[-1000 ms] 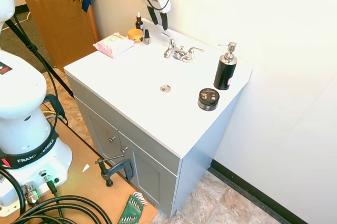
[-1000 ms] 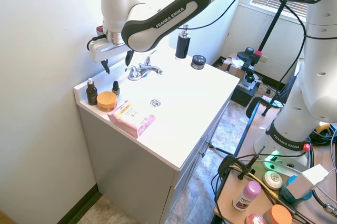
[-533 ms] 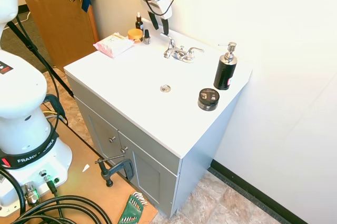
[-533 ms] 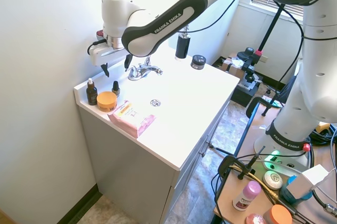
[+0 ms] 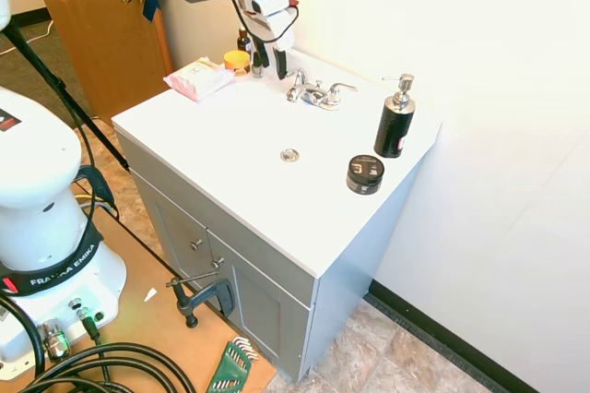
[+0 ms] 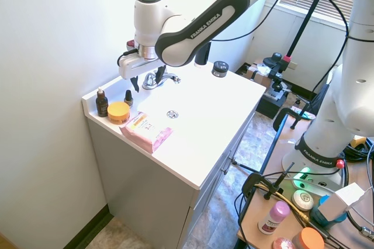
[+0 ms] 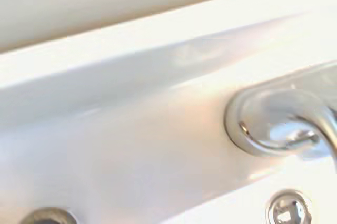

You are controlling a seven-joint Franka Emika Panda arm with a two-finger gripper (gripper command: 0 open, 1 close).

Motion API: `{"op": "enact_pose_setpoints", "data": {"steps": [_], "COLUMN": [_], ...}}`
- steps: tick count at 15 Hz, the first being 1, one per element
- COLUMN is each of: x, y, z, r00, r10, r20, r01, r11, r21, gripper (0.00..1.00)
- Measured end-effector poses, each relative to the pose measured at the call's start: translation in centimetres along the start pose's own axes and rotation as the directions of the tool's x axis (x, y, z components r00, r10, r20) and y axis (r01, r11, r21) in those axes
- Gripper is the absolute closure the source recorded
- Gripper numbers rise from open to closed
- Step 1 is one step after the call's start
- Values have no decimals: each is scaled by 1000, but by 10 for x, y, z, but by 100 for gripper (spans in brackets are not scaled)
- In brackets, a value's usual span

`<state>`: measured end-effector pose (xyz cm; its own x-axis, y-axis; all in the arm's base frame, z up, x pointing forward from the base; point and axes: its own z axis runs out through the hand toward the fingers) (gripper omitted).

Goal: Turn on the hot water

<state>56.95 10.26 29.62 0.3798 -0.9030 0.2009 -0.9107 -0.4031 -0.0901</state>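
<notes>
At the left end of the white vanity top (image 5: 230, 135), in the first exterior view, lies a flat pink packet (image 5: 198, 78), with a low orange jar (image 5: 237, 60) and 2 small dark dropper bottles (image 5: 243, 40) just behind it by the wall. Next comes the black two-finger gripper (image 5: 266, 68) – its fingers stand apart with nothing between them, reaching down near the counter just left of the small shiny chrome two-handled faucet (image 5: 313, 92). The faucet's left-hand chrome lever (image 5: 297, 70), the hot-water control, rises just beside the right finger; whether they touch cannot be told. No water shows at the short spout. The matching right-hand chrome lever (image 5: 339, 89) points away toward the black soap pump bottle with a silver top (image 5: 395, 121), which stands upright near the right back corner. In front of the faucet sits the round metal drain (image 5: 290, 155), and a squat black round tin (image 5: 365, 174) rests near the pump bottle toward the counter's front. The second exterior view shows the gripper (image 6: 141, 81) from the opposite side, low between the dropper bottles and the faucet (image 6: 158, 78). The wrist view, blurred, shows a chrome faucet base (image 7: 279, 124) on the white surface – close to the raised back ledge.
</notes>
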Motion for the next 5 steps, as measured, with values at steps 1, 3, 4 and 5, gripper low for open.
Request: {"op": "enact_pose_setpoints", "data": {"steps": [1,3,4,5], "x": [5,8,7,6], "y": [10,32,43,53], "z": [-5,-16,-24,-35], "r00": [1000,997,994,989], "r10": [5,-21,-38,-71], "r20": [12,72,104,130], "r01": [-5,21,38,70], "r11": [1000,1000,999,998], "r21": [0,-1,-1,7], "gripper": [0,0,0,0]}}
